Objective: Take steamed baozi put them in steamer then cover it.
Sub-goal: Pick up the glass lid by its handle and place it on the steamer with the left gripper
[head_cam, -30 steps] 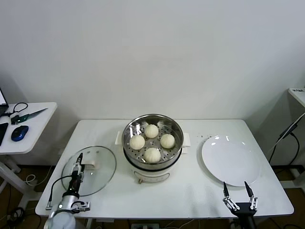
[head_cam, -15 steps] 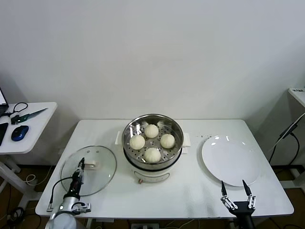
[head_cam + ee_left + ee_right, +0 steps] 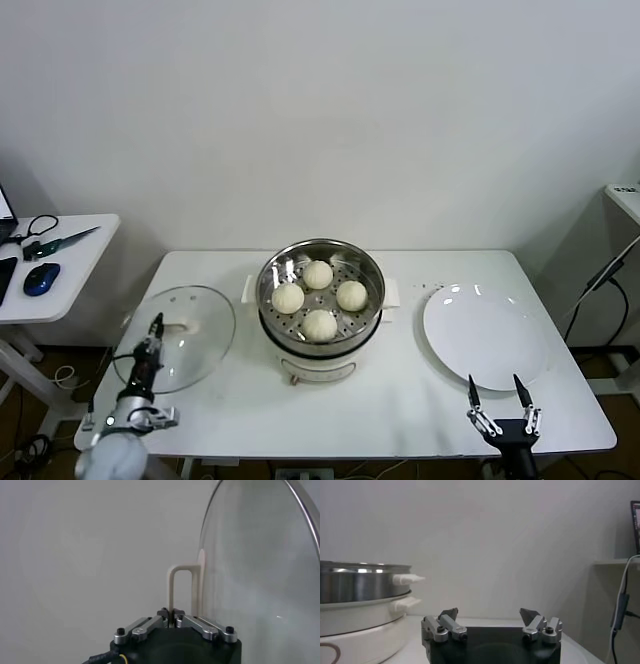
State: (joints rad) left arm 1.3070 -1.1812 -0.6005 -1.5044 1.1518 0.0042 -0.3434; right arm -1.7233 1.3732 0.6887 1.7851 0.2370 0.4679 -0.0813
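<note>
Gripping the white handle of the round clear glass cover (image 3: 176,337), left end effector (image 3: 152,329) is clamped shut, four cream-white baozi (image 3: 318,297) sitting in shiny steel steamer (image 3: 320,262), right end effector (image 3: 497,390) is idling open at bench (image 3: 400,390) edge.

Head cam: high, looks fwd and down on whole white table (image 3: 400,400), wall behind
L wrist cam: just behind left gripper (image 3: 172,614), very near, faces cover (image 3: 255,575) handle, wall beyond
R wrist cam: low at table level, behind right gripper (image 3: 490,617), faces wall
Shared: steamer (image 3: 320,290) in head + R wrist (image 3: 360,587); cover in head (image 3: 190,325) + L wrist
</note>
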